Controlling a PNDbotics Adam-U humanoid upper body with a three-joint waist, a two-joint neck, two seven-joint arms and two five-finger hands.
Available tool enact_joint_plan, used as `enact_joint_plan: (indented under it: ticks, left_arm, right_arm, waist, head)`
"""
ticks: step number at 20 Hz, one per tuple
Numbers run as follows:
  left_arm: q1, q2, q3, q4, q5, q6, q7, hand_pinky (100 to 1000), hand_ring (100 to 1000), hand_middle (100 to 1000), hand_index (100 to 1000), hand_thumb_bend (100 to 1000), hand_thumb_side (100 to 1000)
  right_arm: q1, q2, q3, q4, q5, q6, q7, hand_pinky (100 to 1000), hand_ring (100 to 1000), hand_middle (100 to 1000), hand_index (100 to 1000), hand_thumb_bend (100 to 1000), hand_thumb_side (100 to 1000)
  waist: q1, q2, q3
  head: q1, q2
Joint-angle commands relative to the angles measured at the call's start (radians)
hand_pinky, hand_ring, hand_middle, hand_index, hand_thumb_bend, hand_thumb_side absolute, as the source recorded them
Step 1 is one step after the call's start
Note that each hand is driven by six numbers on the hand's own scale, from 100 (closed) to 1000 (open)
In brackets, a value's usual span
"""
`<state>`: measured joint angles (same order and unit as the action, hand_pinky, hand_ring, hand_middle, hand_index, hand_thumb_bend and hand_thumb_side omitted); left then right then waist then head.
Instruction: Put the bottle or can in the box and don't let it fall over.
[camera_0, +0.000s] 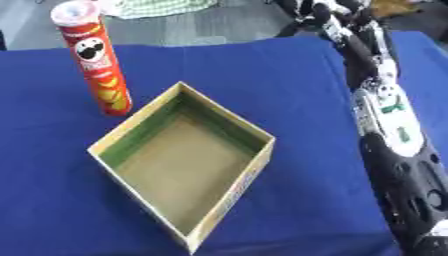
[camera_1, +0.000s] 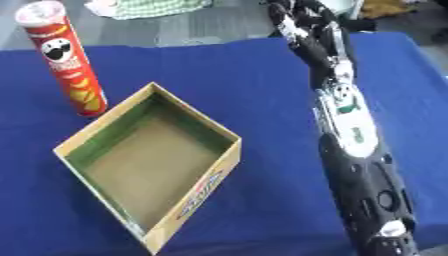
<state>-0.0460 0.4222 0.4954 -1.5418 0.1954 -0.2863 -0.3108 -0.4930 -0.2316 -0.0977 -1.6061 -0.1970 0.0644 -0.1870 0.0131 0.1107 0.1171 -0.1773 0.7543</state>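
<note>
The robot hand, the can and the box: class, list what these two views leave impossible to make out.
- Right robot hand: blurred at the top edge in both views; finger pose unreadable.
- Left robot hand: in neither view.
- Can: lid washed out by glare, small print illegible.
- Box: side lettering blurred in the right eye view; near inner walls hidden by their own rims.

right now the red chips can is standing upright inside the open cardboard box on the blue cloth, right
Not quite. The red chips can is upright, but it stands outside the open cardboard box, on the blue cloth just beyond the box's far left wall. The box holds nothing. The left eye view shows this plainly.
</note>
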Motion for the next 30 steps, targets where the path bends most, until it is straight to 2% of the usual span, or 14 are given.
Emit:
enact_joint_plan:
  ticks: [1,8,15,22,30]
  left_arm:
    - [-0.009,0.032,-0.001,-0.017,0.012,0.005,-0.011,1000,823,690,917,1000,939]
    - [-0.037,0.039,-0.016,-0.002,0.009,0.010,-0.033,1000,858,691,922,1000,931]
    - [-0.091,0.064,-0.054,0.033,0.004,0.028,-0.061,1000,858,686,922,982,925]
    - [-0.139,0.085,-0.080,0.096,-0.007,0.046,-0.078,1000,860,690,924,962,920]
    - [-0.183,0.099,-0.104,0.161,-0.063,0.033,-0.071,1000,861,689,922,938,915]
  right_arm:
    - [-0.017,-0.007,-0.001,-0.017,0.006,0.000,-0.002,757,955,1000,803,651,356]
    - [-0.018,-0.005,0.001,-0.016,0.007,0.000,0.000,757,955,1000,803,651,355]
    - [-0.018,-0.002,0.003,-0.015,0.007,0.001,0.001,756,955,1000,803,651,354]
    - [-0.019,0.000,0.005,-0.014,0.006,0.002,0.001,756,955,1000,803,651,352]
    - [-0.021,0.002,0.008,-0.013,0.005,0.003,0.003,756,955,1000,803,651,349]
  waist:
    - [0.004,-0.008,-0.001]
    - [0.005,-0.006,-0.003]
    - [0.006,-0.006,-0.007]
    - [0.006,-0.004,-0.009]
    - [0.005,0.000,-0.010]
  head:
    - [0.004,-0.005]
    - [0.012,0.000]
    - [0.048,0.006]
    - [0.055,0.004]
    - [0.059,0.000]
